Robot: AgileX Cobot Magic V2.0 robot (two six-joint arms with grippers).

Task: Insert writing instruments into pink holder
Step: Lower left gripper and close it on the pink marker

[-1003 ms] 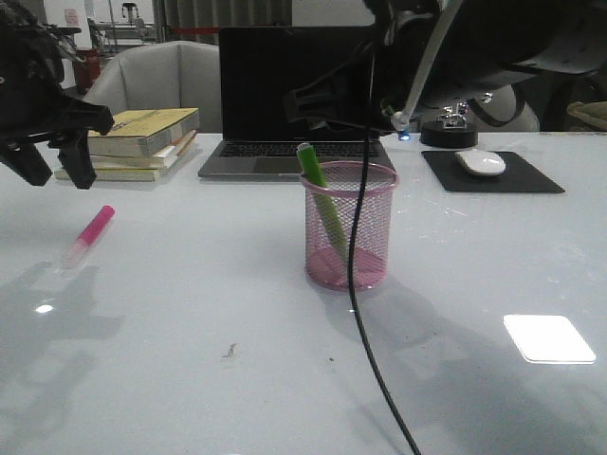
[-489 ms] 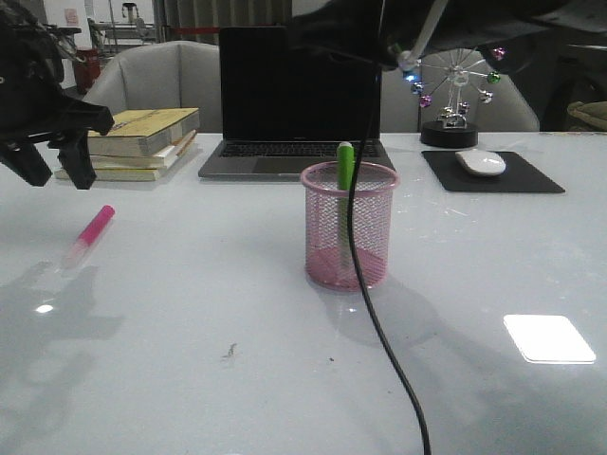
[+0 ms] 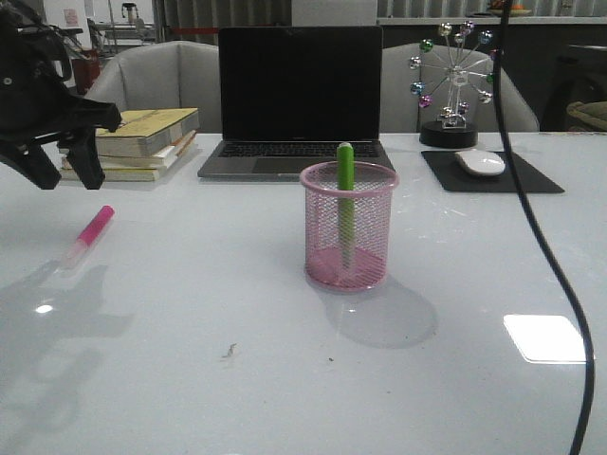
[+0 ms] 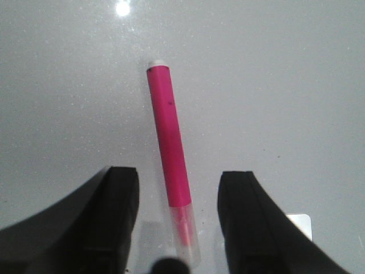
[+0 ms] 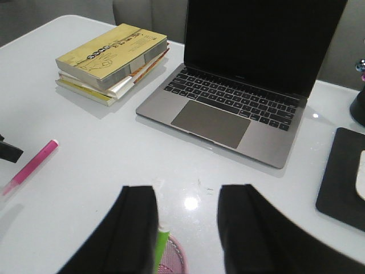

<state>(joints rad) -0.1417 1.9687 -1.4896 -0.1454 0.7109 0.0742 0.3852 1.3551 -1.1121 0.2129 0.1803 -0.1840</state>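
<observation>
The pink holder stands mid-table, and its rim shows in the right wrist view. A lime green marker stands nearly upright inside it, its top above the rim. My right gripper hangs open well above the cup, with the green marker's top beside one finger and free of it. It is out of the front view. The pink marker lies flat on the table at the left. My left gripper hovers open above it, its fingers either side of the marker's pale end.
A laptop stands behind the holder, with a stack of books to its left. A mouse on a black pad and a small ferris-wheel ornament are at the back right. A black cable hangs down the right side.
My right arm has risen out of the front view, leaving the green marker in the holder. The marker went from leaning to nearly upright. The left gripper edged slightly right.
</observation>
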